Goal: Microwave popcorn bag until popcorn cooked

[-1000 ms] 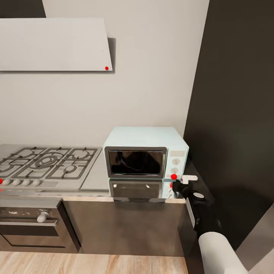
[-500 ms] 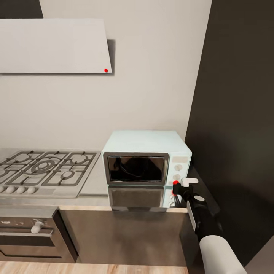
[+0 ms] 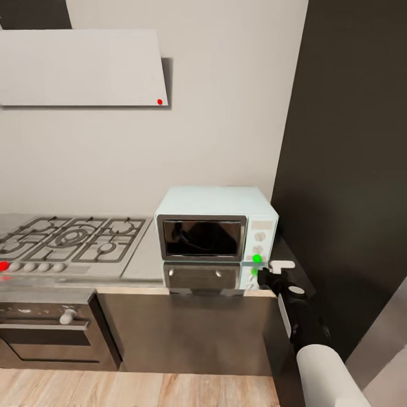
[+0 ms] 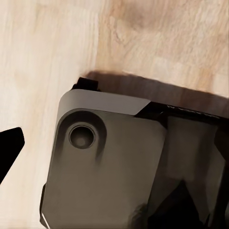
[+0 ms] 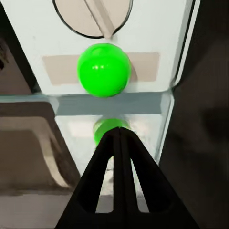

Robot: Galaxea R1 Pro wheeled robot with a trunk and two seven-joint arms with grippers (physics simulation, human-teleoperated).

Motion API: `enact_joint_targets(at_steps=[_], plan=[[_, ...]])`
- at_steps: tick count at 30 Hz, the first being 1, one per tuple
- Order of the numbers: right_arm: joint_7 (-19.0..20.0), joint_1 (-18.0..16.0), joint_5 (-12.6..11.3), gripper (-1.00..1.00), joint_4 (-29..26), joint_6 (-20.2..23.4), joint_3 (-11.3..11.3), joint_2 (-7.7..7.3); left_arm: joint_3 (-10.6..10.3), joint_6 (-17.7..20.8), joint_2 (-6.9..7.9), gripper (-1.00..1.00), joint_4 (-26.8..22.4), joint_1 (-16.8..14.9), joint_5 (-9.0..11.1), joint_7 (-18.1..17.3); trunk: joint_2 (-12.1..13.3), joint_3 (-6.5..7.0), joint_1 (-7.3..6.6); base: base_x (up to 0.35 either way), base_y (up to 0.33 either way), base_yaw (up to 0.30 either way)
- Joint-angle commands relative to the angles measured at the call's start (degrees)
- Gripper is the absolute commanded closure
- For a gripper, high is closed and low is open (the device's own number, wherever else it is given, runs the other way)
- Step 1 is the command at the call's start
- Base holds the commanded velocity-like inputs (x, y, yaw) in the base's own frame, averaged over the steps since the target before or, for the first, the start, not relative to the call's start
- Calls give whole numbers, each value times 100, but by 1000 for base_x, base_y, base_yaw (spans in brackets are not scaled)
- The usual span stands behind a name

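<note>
The mint-blue microwave (image 3: pixel 216 229) stands on the grey countertop (image 3: pixel 143 267) with its door closed; nothing is discernible behind the dark glass. Its small round light (image 3: pixel 257 258) glows green, and the right wrist view shows the same light (image 5: pixel 104 70) close up below a white knob (image 5: pixel 93 14). My right gripper (image 3: pixel 264 276) hovers just in front of and below that light, shut with nothing held, its black fingertips (image 5: pixel 112 143) pressed together. The popcorn bag and the popcorn are hidden. In the left wrist view, one finger (image 4: pixel 9 148) of my left gripper hangs far to the side over the wood floor beside my own base (image 4: pixel 109 167).
A gas hob (image 3: pixel 68 240) lies left of the microwave, with an oven (image 3: pixel 51 333) beneath it and a flat grey hood (image 3: pixel 85 68) above. A tall dark cabinet (image 3: pixel 350 169) walls off the right side. Dark cabinet fronts (image 3: pixel 186 333) meet the wood floor (image 3: pixel 141 390).
The microwave's round light has turned from red to green. My right gripper has drawn slightly back from it. The head camera shifted a little, moving the whole picture.
</note>
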Motion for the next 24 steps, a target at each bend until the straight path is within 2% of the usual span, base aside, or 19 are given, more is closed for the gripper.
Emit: enact_joint_targets(at_steps=[1,5,7,8,11,12,13,14,15,16,18,19,20,22,24], plan=[[56,-5,61,100,-28,24,-33,8,-48,-7,0,-100,4,-4,56,-7,-6,-7,-3,-339,0,0],[59,-6,85,100,-120,99,-14,22,-48,-7,0,-100,4,-4,54,-11,-6,-7,-3,-339,0,0],[65,-3,86,100,-436,725,0,38,-48,-7,0,-100,2,-4,52,-13,-6,-7,-3,-339,0,0],[65,1,76,100,-556,1209,2,45,-48,-7,0,-100,3,-4,52,-13,-6,-7,-3,-339,0,0],[73,16,60,100,-492,1490,-22,-1,-48,-7,-3,-100,2,-4,52,-13,-6,-7,-3,-338,0,0],[67,196,37,100,-259,1498,-25,-10,-48,-7,-1,-100,3,-4,52,-13,-6,-7,-3,-336,0,0],[38,466,39,100,241,1469,-32,-21,-48,-7,-1,-100,3,-4,52,-13,-6,-7,-3,-308,0,0],[13,581,43,100,881,1310,-36,-118,-48,-7,0,-100,1,-4,52,-13,-6,-7,-3,-284,0,0],[3,628,45,100,1678,893,-34,-326,-48,-7,0,-100,0,-4,52,-13,-6,-7,-3,-265,0,0],[-14,648,46,100,2511,370,-33,-462,-48,-7,0,-100,-1,-4,52,-14,-6,-7,-3,-242,0,0],[-165,659,45,100,4038,-563,-28,-636,-48,-10,0,-100,1,-4,47,-20,-6,-7,-3,-181,0,0],[-265,681,39,100,4910,-1277,-11,-799,-48,-13,0,-100,-2,-4,44,-21,-6,-7,-3,-45,0,0],[-304,946,27,100,5091,-1528,-8,-849,-48,-15,1,-100,0,-4,45,-22,-6,-7,-3,-19,0,0],[-332,1749,12,100,5194,-1730,-17,-877,-54,-15,7,-100,2,-4,51,-22,-6,-7,-3,-5,0,0],[-340,2299,3,100,5212,-1955,-9,-882,-56,-15,15,-100,3,-4,53,-22,-6,-7,-3,-1,0,0]])
